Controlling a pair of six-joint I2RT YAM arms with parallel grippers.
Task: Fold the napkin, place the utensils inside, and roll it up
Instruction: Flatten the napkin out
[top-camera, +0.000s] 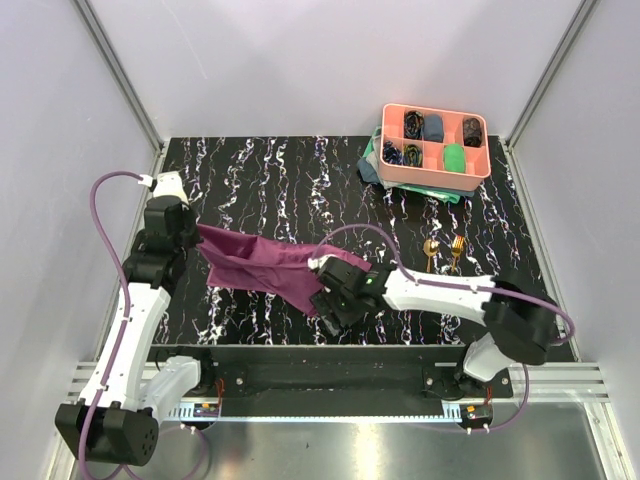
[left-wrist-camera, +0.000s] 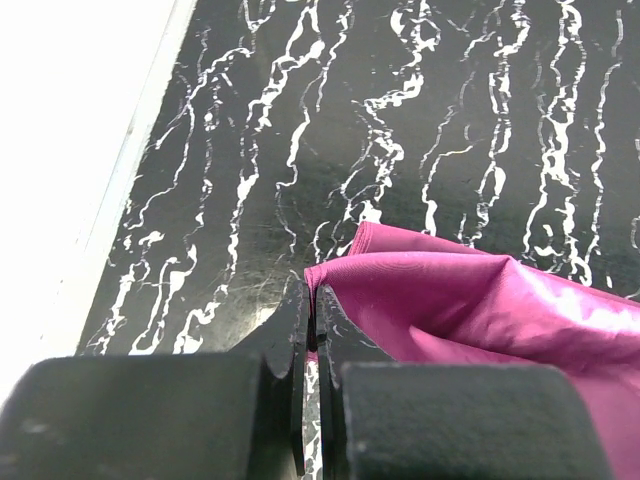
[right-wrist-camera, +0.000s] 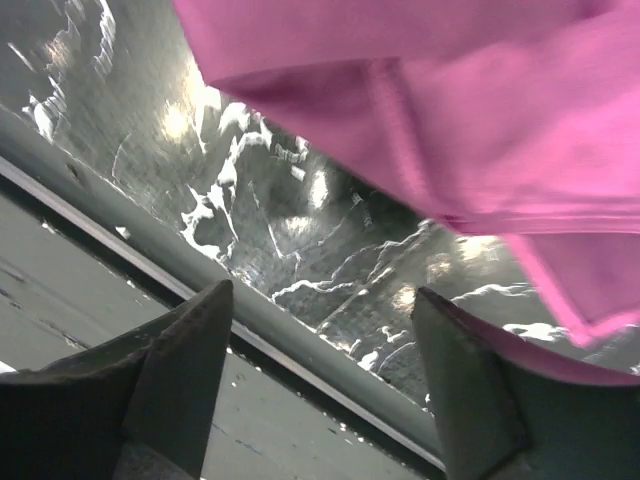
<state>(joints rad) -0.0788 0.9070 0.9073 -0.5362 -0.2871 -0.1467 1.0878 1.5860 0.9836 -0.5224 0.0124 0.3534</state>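
The plum-purple napkin (top-camera: 262, 265) lies crumpled on the black marbled table, stretched between both arms. My left gripper (top-camera: 190, 232) is shut on its left corner; in the left wrist view the gripper (left-wrist-camera: 316, 300) pinches the cloth edge (left-wrist-camera: 470, 300). My right gripper (top-camera: 328, 312) is open at the napkin's right end near the table's front edge; in the right wrist view the gripper (right-wrist-camera: 322, 295) stands wide apart with the napkin (right-wrist-camera: 470, 110) hanging above it, not gripped. The gold spoon (top-camera: 430, 252) and fork (top-camera: 456, 250) lie side by side to the right.
A pink divided tray (top-camera: 478, 170) with small cloth rolls stands at the back right on a teal-green cloth (top-camera: 380, 165). The table's front edge and metal rail (right-wrist-camera: 130, 230) run just under my right gripper. White walls enclose the table.
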